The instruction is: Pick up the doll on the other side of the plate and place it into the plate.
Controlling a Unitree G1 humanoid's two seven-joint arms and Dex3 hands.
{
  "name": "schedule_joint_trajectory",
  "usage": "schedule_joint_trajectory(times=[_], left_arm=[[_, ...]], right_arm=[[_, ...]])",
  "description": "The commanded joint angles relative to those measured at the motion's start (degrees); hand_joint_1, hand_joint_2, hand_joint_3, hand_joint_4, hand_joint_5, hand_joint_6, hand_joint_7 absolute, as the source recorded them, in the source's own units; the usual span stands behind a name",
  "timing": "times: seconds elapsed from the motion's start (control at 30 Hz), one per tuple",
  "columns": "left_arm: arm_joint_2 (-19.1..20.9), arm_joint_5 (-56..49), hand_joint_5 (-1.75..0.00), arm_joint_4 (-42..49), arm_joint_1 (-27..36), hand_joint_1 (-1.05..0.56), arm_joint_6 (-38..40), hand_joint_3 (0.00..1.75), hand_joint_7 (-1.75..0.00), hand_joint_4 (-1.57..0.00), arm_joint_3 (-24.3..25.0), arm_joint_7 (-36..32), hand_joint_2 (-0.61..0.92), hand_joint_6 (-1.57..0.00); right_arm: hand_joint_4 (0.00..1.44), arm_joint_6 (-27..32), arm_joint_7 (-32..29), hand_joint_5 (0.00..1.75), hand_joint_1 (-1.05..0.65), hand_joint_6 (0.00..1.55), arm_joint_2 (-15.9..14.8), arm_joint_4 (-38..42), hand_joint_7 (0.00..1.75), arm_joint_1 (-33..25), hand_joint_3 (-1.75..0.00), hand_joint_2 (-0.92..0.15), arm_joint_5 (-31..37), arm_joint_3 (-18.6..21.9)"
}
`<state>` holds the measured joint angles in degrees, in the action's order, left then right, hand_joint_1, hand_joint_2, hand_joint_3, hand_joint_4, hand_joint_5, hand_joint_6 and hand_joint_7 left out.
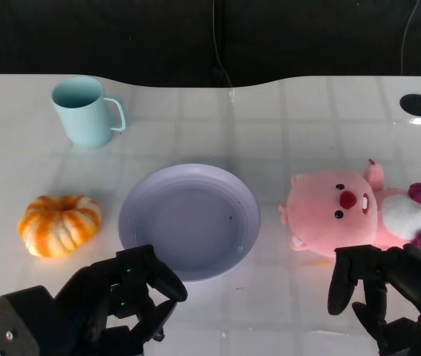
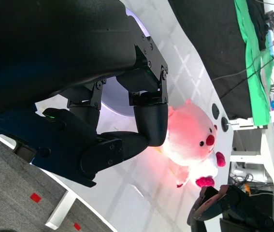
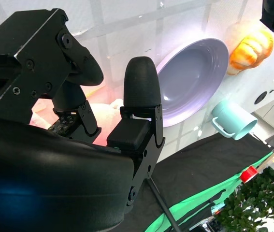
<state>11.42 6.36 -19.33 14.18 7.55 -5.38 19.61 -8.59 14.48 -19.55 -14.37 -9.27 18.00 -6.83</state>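
Observation:
The pink plush doll (image 1: pixel 359 211) lies on its back to the right of the lilac plate (image 1: pixel 132 211), which holds nothing. My right hand (image 1: pixel 388 293) hovers just in front of the doll, fingers apart and empty, not touching it. Its wrist view shows the fingers (image 3: pixel 140 87) above the doll (image 3: pixel 105 115), with the plate (image 3: pixel 199 77) beyond. My left hand (image 1: pixel 121 297) sits at the plate's near left edge, fingers loosely bent, holding nothing. The left wrist view shows the doll (image 2: pixel 194 140) past that hand's fingers (image 2: pixel 151 123).
An orange pumpkin toy (image 1: pixel 60 225) lies left of the plate. A teal mug (image 1: pixel 84 111) stands at the back left. The white table (image 1: pixel 284 119) ends at a black backdrop behind. Dark holes mark the table's far corners (image 1: pixel 416 104).

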Motion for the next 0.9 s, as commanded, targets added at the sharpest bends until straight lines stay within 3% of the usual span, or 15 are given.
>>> schedule_joint_trajectory(times=[0.03,0.9], left_arm=[[0.9,0.1,-1.75,0.0,0.2,-0.27,-0.7,0.80,-1.33,-0.63,0.4,0.5,0.75,-0.65],[1.3,0.6,-1.75,-0.2,0.1,-0.33,-0.7,0.68,-1.34,-0.61,0.5,1.1,0.81,-0.63]], right_arm=[[0.89,0.1,-0.1,1.67,0.15,0.83,-0.6,-0.3,1.33,0.0,-1.42,-0.29,-0.3,0.5],[0.88,-0.3,0.0,1.68,0.12,0.83,-0.8,-0.2,1.31,0.2,-1.44,-0.27,-0.4,0.6]])
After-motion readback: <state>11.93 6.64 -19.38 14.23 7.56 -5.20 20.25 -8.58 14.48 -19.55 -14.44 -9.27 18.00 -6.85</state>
